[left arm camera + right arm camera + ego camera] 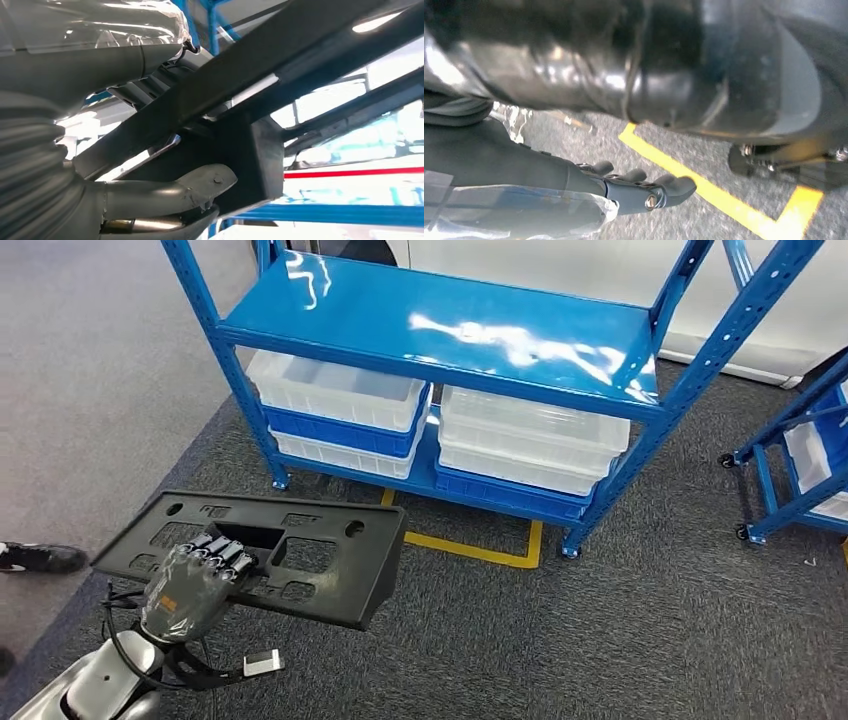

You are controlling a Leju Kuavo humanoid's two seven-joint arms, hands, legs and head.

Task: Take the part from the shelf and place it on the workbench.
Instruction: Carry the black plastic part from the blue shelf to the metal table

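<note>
The left hand (190, 585) is gripping the black plastic part (300, 550), with its fingers (222, 552) hooked down into a rectangular cutout near the panel's middle and, in the left wrist view, the thumb (200, 182) pressing up under a boxy section of the underside. The part is being held out in the air above the carpet, well clear of the blue shelf (440, 325) ahead of the fingers. It is looking like a long, flat, stiff moulding, probably fairly light, with a smooth face that could slide, so the cutout rim is serving as the safest hold; one end is reaching far beyond the fingers, so it is likely wanting to tip and swing on a turn. The right hand (644, 192) is hanging low over the carpet by a yellow floor line (704, 192), holding nothing, its fingers slightly apart and lightly bent. Open carpet is lying beyond the fingers, while the shelf posts and a second blue rack (800, 460) off to the far side are the edges to be watching. No desk is in sight.
</note>
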